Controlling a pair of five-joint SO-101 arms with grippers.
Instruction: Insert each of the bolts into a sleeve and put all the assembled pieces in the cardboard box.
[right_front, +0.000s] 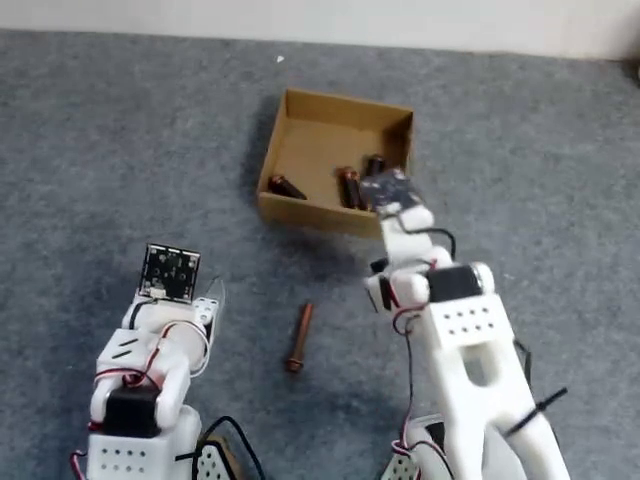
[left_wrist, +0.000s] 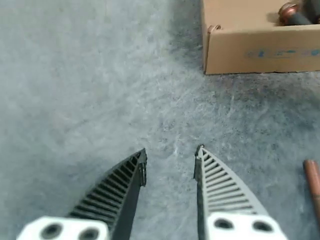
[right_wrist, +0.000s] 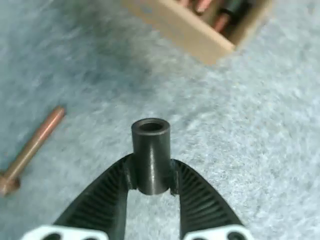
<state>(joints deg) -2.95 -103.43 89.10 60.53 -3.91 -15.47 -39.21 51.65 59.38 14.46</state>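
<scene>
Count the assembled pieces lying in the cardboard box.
4 assembled pieces show: one in the cardboard box's near-left corner, three toward its right side. The right arm above that corner may hide more.

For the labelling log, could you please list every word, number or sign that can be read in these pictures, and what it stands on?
No text here is legible.
Box: a line of blue print on its outer wall, too blurred to read.
Bolt: no marks visible.
Sleeve: no marks visible.
</scene>
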